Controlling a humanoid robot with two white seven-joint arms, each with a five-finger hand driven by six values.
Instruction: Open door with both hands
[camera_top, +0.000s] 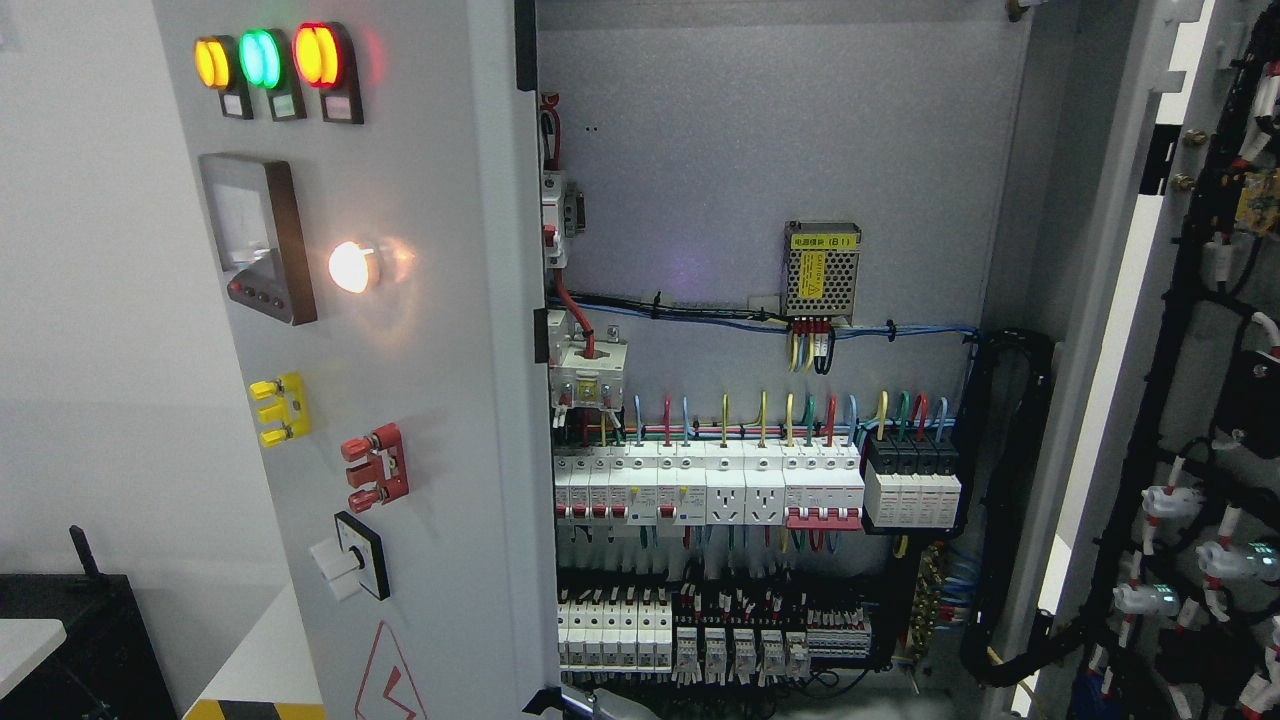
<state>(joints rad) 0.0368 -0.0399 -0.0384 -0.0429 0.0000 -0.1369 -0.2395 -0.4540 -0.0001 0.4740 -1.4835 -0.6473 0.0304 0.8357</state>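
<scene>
1. Only a fingertip of one hand is shown in the head view, at the left door's edge; no arm enters from the lower left or lower right, so whether the fingers are released, clenched or grasping anything cannot be told.
2. Both doors are judged already open, the left one still being swung wider. The cabinet interior (780, 300) is mostly exposed between them.
3. The left door (400, 330) is seen with its outer face turned toward the camera and angled leftward. Three lit lamps (268, 60), a meter (258, 238), a white lamp (350, 267) and a rotary switch (360, 555) are carried on it.
4. The right door (1215, 380) is seen from its inner side at the picture's right edge, with black wiring (1180, 330) and white connectors run along it.
5. Each door's long axis is upright, top to bottom of the frame; the left leaf is leaned slightly in the picture by the camera's angle. The hinged edges are taken to lie at the cabinet's outer sides, with the free edges swung out toward the robot.
6. Inside, rows of breakers (700, 490) and a small power supply (822, 268) are visible on the back panel.
7. The opening is judged still under way; how much more swing is left cannot be confirmed.
</scene>
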